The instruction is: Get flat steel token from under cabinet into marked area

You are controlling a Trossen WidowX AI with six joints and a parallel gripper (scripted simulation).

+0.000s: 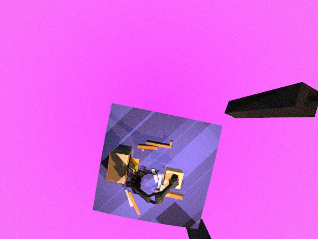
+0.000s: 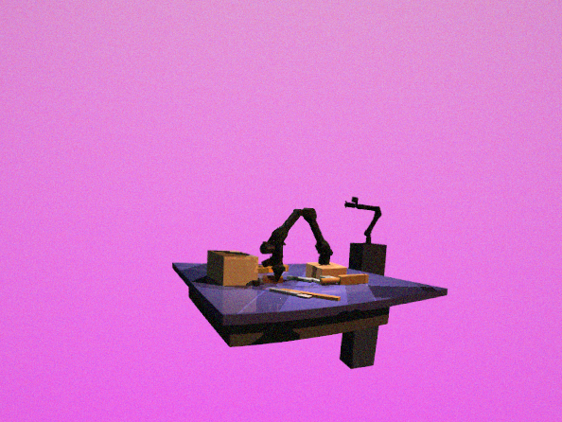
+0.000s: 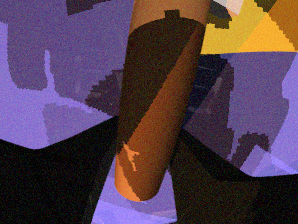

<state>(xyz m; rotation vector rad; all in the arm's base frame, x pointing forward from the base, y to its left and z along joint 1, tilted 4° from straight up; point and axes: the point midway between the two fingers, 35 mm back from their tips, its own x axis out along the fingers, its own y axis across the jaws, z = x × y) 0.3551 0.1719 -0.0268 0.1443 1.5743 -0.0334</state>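
Note:
The tan cabinet (image 1: 116, 171) (image 2: 232, 270) stands at the left of the table. The yellow marked area (image 1: 136, 161) (image 3: 225, 44) lies in front of it. My gripper (image 1: 137, 174) (image 2: 278, 279) (image 3: 145, 127) is low over the table beside the marked area, shut on a round orange-brown handle (image 3: 159, 95). The handle runs up out of the wrist view towards the yellow area. A pale flat piece (image 1: 132, 169) (image 3: 233, 5) lies between gripper and cabinet; whether it joins the handle is unclear. I cannot make out the steel token in any view.
An L-shaped orange bar (image 1: 160, 144) and a straight orange bar (image 1: 144, 147) lie on one side. Another orange bar (image 1: 134, 204) lies beside a white strip (image 1: 128, 198) on the other. White pieces (image 1: 159, 181) lie near the arm's base box (image 1: 180, 183) (image 2: 333, 269).

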